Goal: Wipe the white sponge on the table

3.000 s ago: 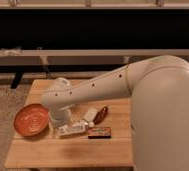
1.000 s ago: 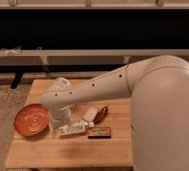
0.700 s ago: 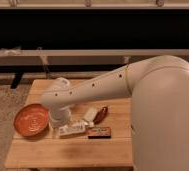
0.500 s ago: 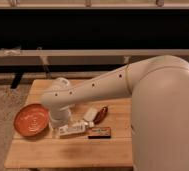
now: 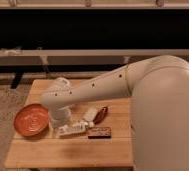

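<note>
The white arm [image 5: 113, 85] reaches in from the picture's right across the desk [image 5: 68, 155], bends, and points straight down. Its jaws are low over the planked top near the middle of the left half. They stand apart, and the white sponge is not between them.

Just beside the jaws, on their picture-left side, lies a round orange plate [image 5: 32, 120]. On the other side a long white labelled tube [image 5: 72, 129] lies flat, its near end close by the jaws. A dark brown bar [image 5: 99, 132] lies beyond the tube's far end.

The white sponge [image 5: 91, 114] rests on the desk to the picture-right of the jaws, near them but apart, just above the tube. A small red-brown thing [image 5: 102, 112] lies against the sponge's far side.
</note>
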Action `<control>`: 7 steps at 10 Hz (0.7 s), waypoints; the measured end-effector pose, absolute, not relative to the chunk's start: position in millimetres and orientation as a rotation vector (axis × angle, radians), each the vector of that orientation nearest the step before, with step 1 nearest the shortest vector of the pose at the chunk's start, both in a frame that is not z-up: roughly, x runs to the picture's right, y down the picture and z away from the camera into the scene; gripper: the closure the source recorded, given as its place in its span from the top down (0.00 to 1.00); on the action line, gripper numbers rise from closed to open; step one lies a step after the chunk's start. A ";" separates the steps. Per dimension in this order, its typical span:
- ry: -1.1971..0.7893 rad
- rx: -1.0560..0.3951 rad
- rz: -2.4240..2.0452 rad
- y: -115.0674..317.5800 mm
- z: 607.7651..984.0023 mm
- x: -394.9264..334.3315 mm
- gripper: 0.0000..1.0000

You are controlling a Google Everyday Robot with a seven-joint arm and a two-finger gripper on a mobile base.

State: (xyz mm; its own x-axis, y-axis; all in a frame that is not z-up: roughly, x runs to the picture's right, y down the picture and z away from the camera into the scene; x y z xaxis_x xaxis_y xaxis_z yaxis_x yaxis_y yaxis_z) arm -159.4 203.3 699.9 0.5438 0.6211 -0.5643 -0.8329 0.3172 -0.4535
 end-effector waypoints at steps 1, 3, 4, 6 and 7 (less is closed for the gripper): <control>0.324 -0.781 0.981 201.1 704.2 -158.8 0.65; 0.356 -0.768 0.997 190.0 725.1 -147.8 0.65; 0.368 -0.761 1.008 181.8 736.7 -139.7 0.65; 0.393 -0.742 1.037 154.2 769.2 -114.4 0.65; 0.405 -0.733 1.056 142.1 783.9 -101.6 0.65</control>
